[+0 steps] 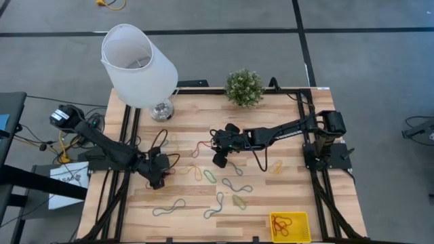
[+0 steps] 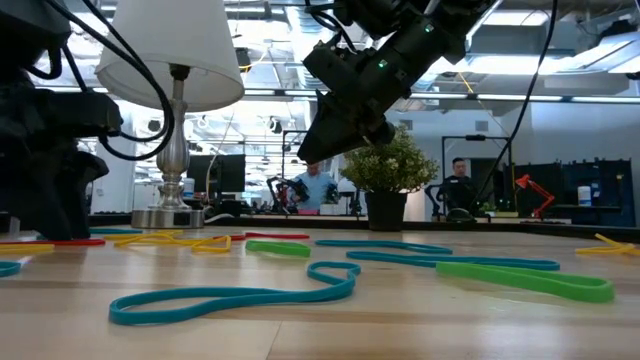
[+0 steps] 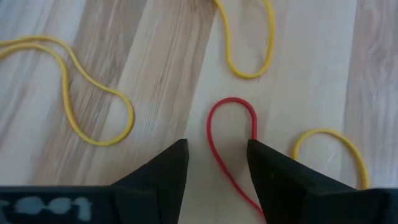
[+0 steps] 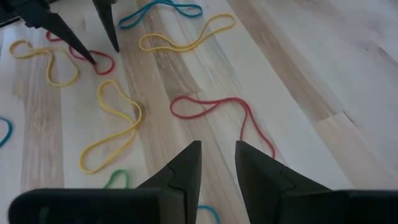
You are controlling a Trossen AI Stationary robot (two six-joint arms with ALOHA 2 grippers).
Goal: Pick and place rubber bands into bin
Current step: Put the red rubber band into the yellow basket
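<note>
The left gripper (image 1: 158, 177) is down at the counter (image 1: 285, 142) on its left side, jaws open, with the loop end of a red band (image 3: 231, 134) lying between the two fingertips; neither tip seems to touch it. Yellow bands (image 3: 93, 93) lie just beside it on the wood.

The right gripper (image 1: 220, 160) hangs above the middle of the counter, clear of the surface, tilted down toward the left. Its jaws stand partly apart with nothing between them. Below it lies another red band (image 4: 217, 109), and a yellow one (image 4: 115, 127) near that.

More bands are scattered over the middle and front of the counter: a blue one (image 2: 235, 295) and a green one (image 2: 520, 278) nearest the low camera.

The bin (image 1: 289, 226) sits at the front right corner, well apart from both grippers, with what look like a few red bands (image 1: 281, 225) already in it, though it is too small to count them.

A lamp (image 1: 139, 64) stands at the back left and a small plant (image 1: 244, 87) at the back middle. People show in the room beyond
</note>
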